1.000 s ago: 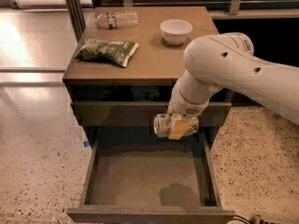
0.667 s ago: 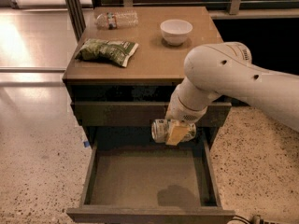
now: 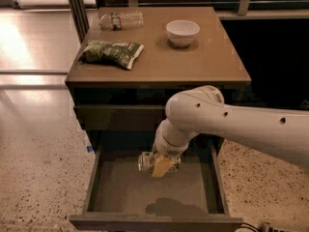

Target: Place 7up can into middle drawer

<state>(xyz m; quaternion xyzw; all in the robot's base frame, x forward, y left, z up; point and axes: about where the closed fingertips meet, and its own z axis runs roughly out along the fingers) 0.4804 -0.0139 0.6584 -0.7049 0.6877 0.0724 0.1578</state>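
The middle drawer (image 3: 120, 192) is pulled open at the bottom of the camera view, with a grey-brown floor and dark side walls. My gripper (image 3: 160, 164) hangs from the white arm (image 3: 231, 124) over the back part of the drawer. It is shut on the 7up can (image 3: 146, 161), which lies on its side between the fingers (image 3: 162, 167), still well above the drawer floor. The can's middle is hidden by the gripper. A shadow lies on the floor near the drawer's front.
On the cabinet top (image 3: 207, 62) sit a white bowl (image 3: 182, 32), a green crinkled snack bag (image 3: 111, 52) and a clear plastic bottle (image 3: 120, 20). The closed top drawer front (image 3: 116, 116) is above the open one. Speckled floor lies to the left and right.
My gripper has come down with the can, from well above the drawer to nearer it, still high over its floor. The cabinet-top objects have not moved.
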